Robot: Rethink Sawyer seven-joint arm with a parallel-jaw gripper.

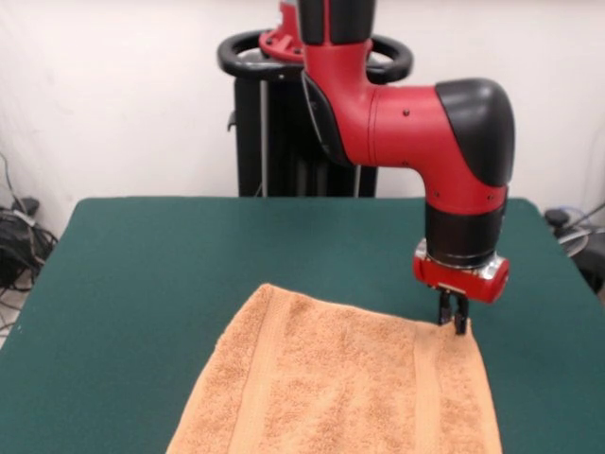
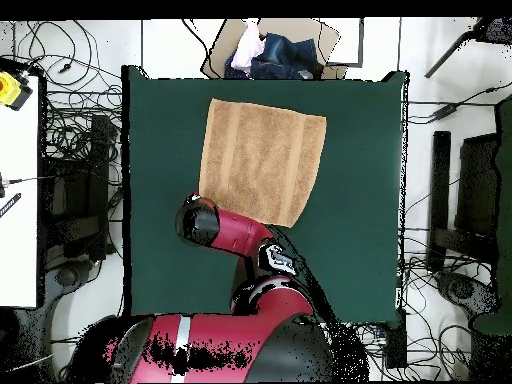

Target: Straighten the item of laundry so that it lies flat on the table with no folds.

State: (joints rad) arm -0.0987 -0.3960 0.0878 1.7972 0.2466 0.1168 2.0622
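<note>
The light orange-tan towel (image 1: 340, 388) lies spread out on the dark green table (image 1: 142, 274), running off the picture's bottom edge in the front view. In the overhead view the towel (image 2: 262, 160) lies nearly flat as a slightly skewed rectangle on the table (image 2: 360, 200). My gripper (image 1: 453, 320) points straight down at the towel's far right corner. Its fingers stand close together, pinched on that corner, which rises slightly to meet them. In the overhead view the arm's wrist (image 2: 200, 220) hides the gripper and that corner.
The robot's black pedestal (image 1: 302, 123) stands behind the table. A cardboard box of clothes (image 2: 270, 50) sits beyond the table's far edge in the overhead view. A white table (image 2: 20, 180) stands at the left, and cables lie on the floor around it.
</note>
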